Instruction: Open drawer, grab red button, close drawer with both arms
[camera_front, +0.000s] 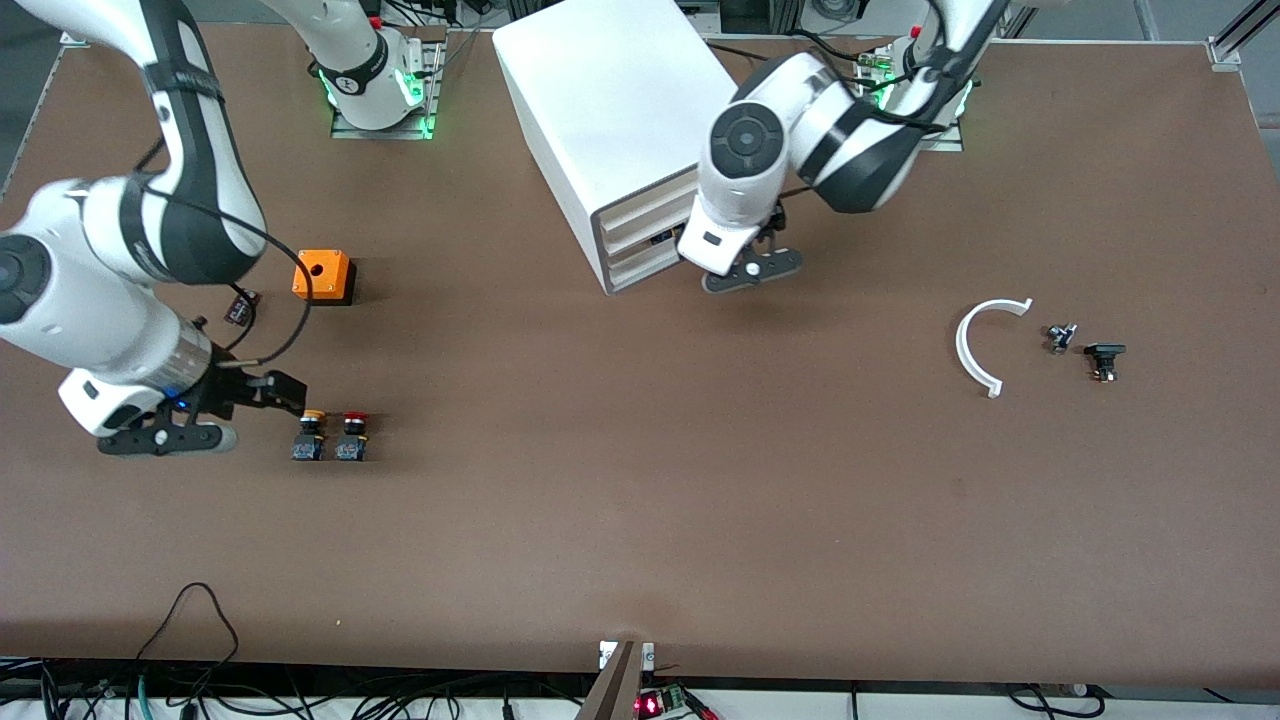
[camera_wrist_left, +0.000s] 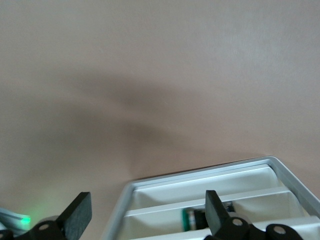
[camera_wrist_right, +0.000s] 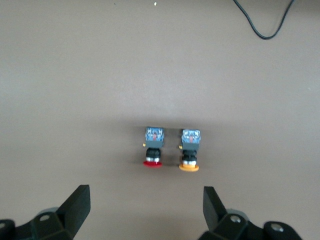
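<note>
Jaws of both grippers spread wide, nothing held in either. Right gripper (camera_front: 275, 392) high over the table (camera_front: 640, 520) toward the right arm's end; the red-capped button (camera_front: 352, 437) lies on its side just ahead of the fingertips, close beside a yellow-capped button (camera_front: 310, 436), the 2 nearly touching. Orange box (camera_front: 323, 276) sits farther from the front camera, apart from both. Left gripper (camera_front: 762, 262) hangs at the front of the white drawer cabinet (camera_front: 620, 130); its wrist view shows 1 finger (camera_wrist_left: 217, 212) over the drawers (camera_wrist_left: 210, 200). White curved piece (camera_front: 978, 345) and 2 small black parts (camera_front: 1085, 350) lie well apart, toward the left arm's end.
</note>
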